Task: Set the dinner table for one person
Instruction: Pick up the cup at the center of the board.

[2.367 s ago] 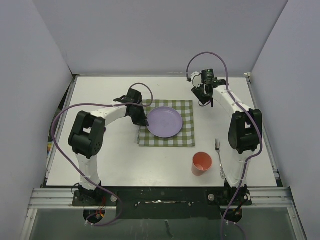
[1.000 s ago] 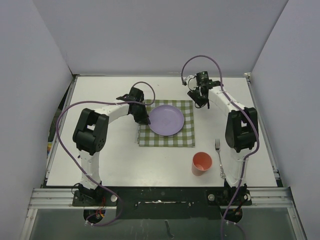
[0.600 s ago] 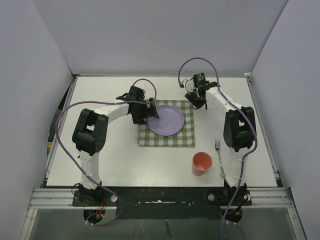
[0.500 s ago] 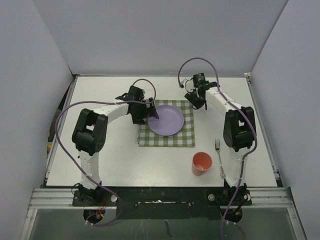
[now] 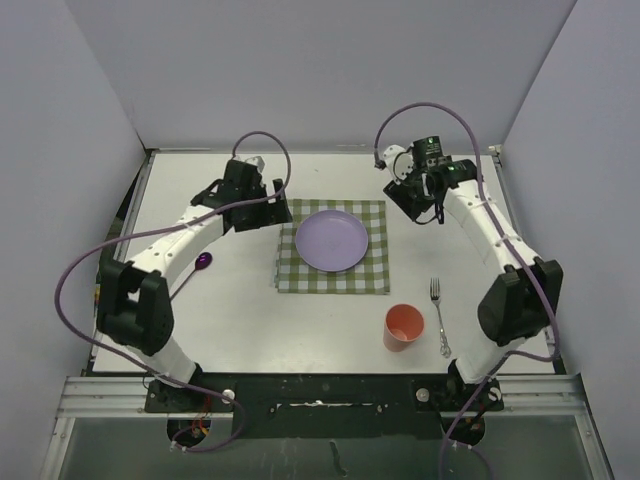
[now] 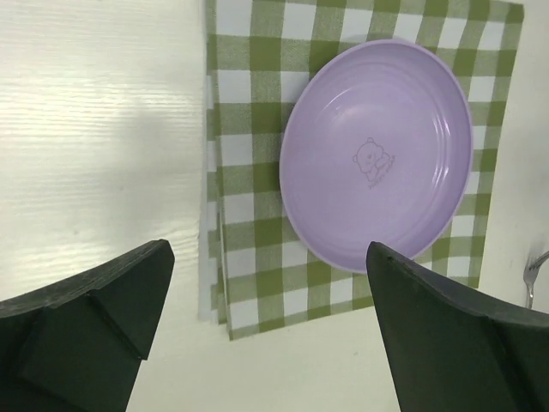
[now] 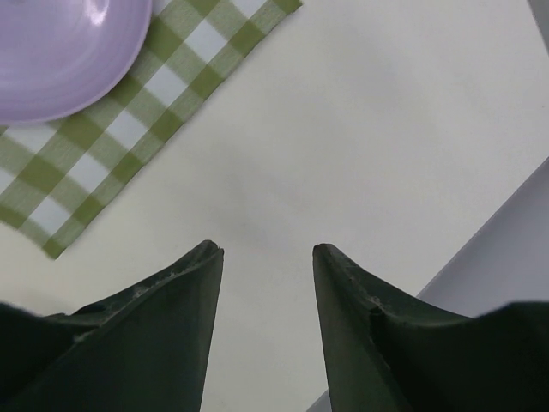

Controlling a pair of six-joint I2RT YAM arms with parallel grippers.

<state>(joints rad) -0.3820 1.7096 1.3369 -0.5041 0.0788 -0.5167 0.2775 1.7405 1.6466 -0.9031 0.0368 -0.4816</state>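
I'm holding the left hand (image 6: 268, 253) spread wide, facing the plate (image 6: 377, 154) on the checked cloth (image 6: 249, 172) — the right hand (image 7: 267, 249) is hovering parted, empty, above the tabletop (image 7: 369, 129).

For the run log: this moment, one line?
left gripper open, empty; right gripper open, empty; plate on cloth; cup, fork off cloth

The left arm (image 5: 170, 240) and right arm (image 5: 490, 225) look alike: white tube-shaped links joined by chunky black joints, with black housings at the wrists. A thin purple cable (image 5: 430, 105) trails in loose loops along each one. The left gripper (image 6: 268, 257) and right gripper (image 7: 266, 253) carry matt black, wedge-shaped fingers (image 6: 86, 326) with flat inner faces.
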